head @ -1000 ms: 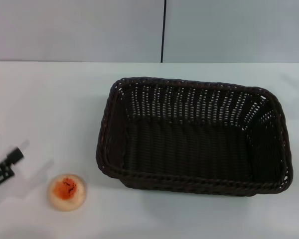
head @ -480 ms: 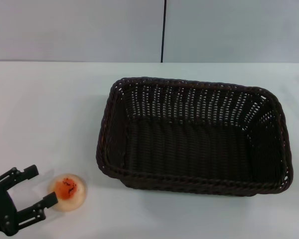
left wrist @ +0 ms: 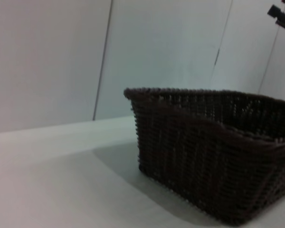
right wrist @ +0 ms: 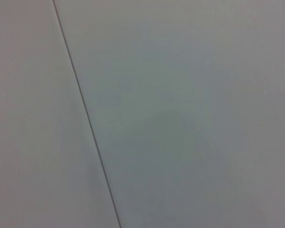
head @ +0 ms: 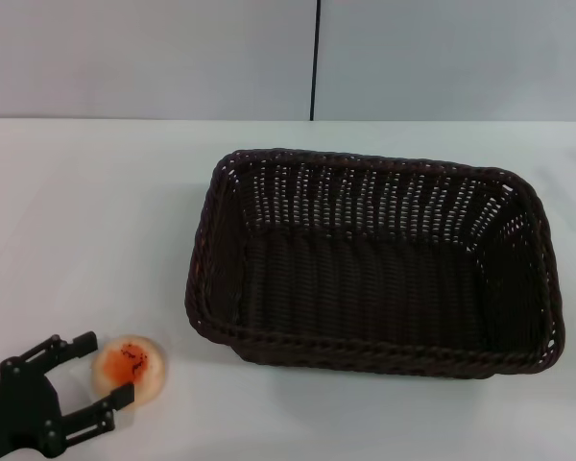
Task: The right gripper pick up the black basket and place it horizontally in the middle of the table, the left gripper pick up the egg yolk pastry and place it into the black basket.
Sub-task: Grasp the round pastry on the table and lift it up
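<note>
The black basket [head: 374, 261] lies lengthwise across the middle and right of the white table [head: 86, 202], empty; the left wrist view shows its woven side [left wrist: 213, 152]. The egg yolk pastry [head: 130, 369] sits on the table at the front left, left of the basket. My left gripper [head: 101, 370] is open at the front left corner, its two fingers on either side of the pastry, one fingertip [head: 84, 341] behind it and the other at its front. The right gripper is out of view.
A pale wall with a dark vertical seam [head: 315, 58] stands behind the table. The right wrist view shows only a plain wall with a seam [right wrist: 85, 118].
My left gripper has moved in from the front left edge toward the pastry, and its open fingers now flank it. The basket and pastry have not moved.
</note>
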